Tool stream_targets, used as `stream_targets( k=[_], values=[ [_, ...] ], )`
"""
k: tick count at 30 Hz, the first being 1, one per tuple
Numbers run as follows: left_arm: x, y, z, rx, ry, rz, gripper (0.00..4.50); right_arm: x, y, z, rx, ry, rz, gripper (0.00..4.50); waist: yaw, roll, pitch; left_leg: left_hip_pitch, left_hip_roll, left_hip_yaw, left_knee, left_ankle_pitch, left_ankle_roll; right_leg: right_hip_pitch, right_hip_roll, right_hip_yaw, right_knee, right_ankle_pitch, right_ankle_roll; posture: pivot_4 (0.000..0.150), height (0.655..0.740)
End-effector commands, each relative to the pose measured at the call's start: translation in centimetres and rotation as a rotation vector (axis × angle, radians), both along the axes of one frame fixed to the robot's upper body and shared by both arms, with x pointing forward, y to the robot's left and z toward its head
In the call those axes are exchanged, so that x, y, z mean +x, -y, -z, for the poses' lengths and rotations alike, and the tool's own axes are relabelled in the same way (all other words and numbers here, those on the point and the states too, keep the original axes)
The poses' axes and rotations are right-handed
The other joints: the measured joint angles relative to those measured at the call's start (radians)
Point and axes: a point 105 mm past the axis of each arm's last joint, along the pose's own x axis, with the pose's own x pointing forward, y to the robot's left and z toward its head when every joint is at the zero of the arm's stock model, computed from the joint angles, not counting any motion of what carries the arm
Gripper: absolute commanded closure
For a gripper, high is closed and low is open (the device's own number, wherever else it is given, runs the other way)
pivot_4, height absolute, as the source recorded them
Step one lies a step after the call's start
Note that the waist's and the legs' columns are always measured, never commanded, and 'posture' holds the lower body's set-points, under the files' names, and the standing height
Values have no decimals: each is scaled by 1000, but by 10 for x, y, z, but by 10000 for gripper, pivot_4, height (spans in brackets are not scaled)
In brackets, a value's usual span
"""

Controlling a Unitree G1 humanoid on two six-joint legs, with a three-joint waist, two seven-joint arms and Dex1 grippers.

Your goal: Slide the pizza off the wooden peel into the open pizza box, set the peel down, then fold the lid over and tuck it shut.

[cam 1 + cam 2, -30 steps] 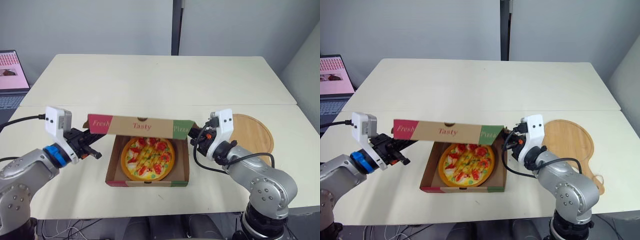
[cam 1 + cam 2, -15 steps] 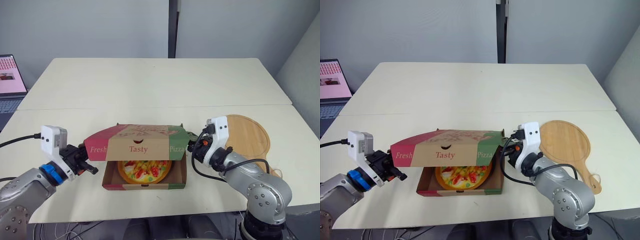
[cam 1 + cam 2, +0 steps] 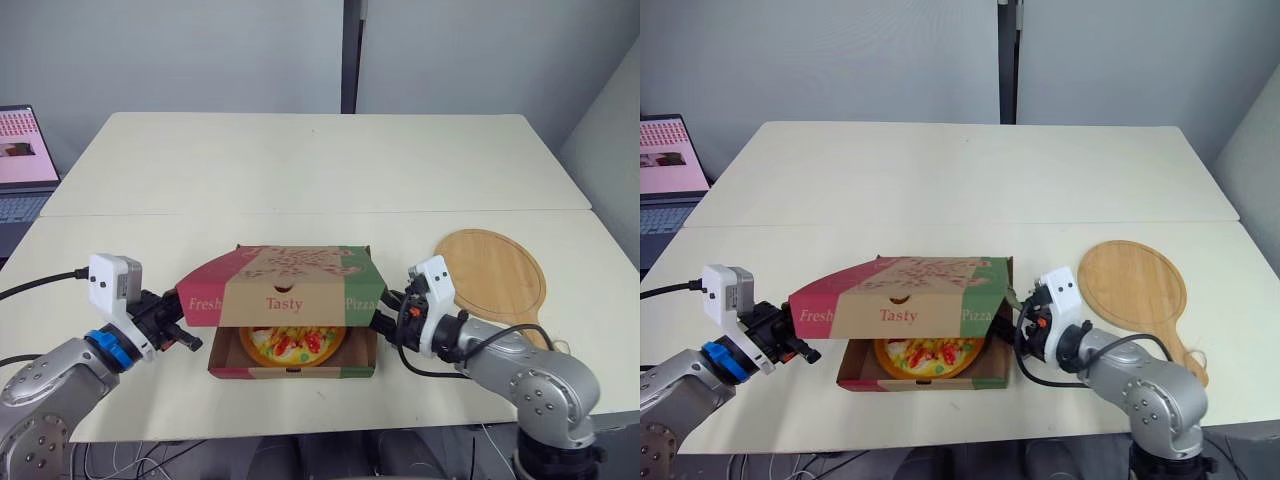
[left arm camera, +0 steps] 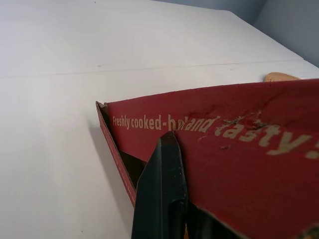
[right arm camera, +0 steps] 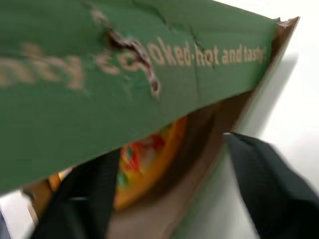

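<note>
The lid (image 3: 295,280) hides most of the pizza (image 3: 293,343).

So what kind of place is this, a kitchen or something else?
Probably an office or lab room rather than a kitchen: plain cream tables pushed together, bare grey wall panels behind them, and an open laptop at the robot's far left.

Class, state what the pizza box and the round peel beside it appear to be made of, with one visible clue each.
Pizza box: printed cardboard, matte; plain brown inner walls and scuffed, torn print on the side flaps show it. Peel: apparently wood, smooth pale-brown finish; grain too faint to confirm.
</note>
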Motion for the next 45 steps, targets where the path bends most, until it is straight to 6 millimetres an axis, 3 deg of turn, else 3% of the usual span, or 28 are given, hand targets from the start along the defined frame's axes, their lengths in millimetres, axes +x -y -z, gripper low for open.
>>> stream_targets(
  k=[1, 4, 7, 11, 19, 22, 25, 33, 39, 42, 45],
  values=[
    [-1, 1, 0, 26, 8, 14, 45000, -6, 3, -14, 7, 94, -65, 3009, 1, 0, 0, 0, 0, 0, 0, 0, 0, 0, 0, 0, 0, 0, 0, 1500, 7332],
    [-1, 2, 0, 27, 13, 15, 45000, 1, 26, -14, -54, 135, -64, 3009, 1, 0, 0, 0, 0, 0, 0, 0, 0, 0, 0, 0, 0, 0, 0, 1500, 7332],
    [-1, 4, 0, 29, 22, 28, 45000, 22, 67, -22, -102, 181, 10, 3009, 3, -1, 1, -1, -1, 1, 1, 0, 0, 0, 0, 0, -1, 0, 1, 1500, 7332],
    [0, 5, 0, 36, 27, 38, 45000, 38, 81, -33, -98, 220, 47, 3009, 1, -1, 1, 0, -1, 2, 1, 0, 0, 0, 0, 1, -1, 1, 1, 1500, 7332],
    [0, 7, -2, 5, 41, 47, 45000, 39, 37, -49, -79, 299, -69, 3009, 7, 0, 1, -1, 0, 1, 1, 0, 0, 0, 0, 0, -1, 1, 1, 1500, 7332],
    [-2, 6, -1, -8, 16, 66, 45000, 38, 29, -54, -60, 314, -90, 3009, 12, 0, 1, -2, 0, 1, 1, 0, 0, 0, 0, 0, -1, 1, 1, 1500, 7332],
    [-5, 3, 0, -4, -3, 88, 38860, 37, 27, -56, -55, 318, -99, 2557, 17, 0, 2, -2, 0, 1, 1, 0, 0, 0, 0, 0, -1, 1, 1, 1500, 7332],
    [-6, -29, -8, 56, -57, 84, 12462, 37, 24, -58, -57, 335, -120, 2557, 19, 1, 2, -1, 0, 1, 1, 0, 0, 0, 0, -1, 0, 1, 1, 1500, 7332],
    [-22, -62, -19, 114, -177, 109, 12462, 38, 25, -57, -66, 340, -122, 2557, 19, 3, 4, -1, 0, 1, 1, 0, 0, -1, 0, 0, 0, 1, 1, 1500, 7332],
    [-13, -83, -36, 103, -139, 40, 12462, 39, 25, -57, -67, 343, -124, 2557, 22, 4, 4, -1, 0, 1, 1, 0, 0, -1, 0, -1, 0, 0, 1, 1500, 7332],
    [-5, -86, -56, 101, -102, 58, 14190, 39, 24, -56, -74, 345, -132, 2557, 24, 2, 5, -1, 0, 1, 1, 0, 0, -1, 0, -2, 0, 0, 0, 1500, 7332]
  ],
)
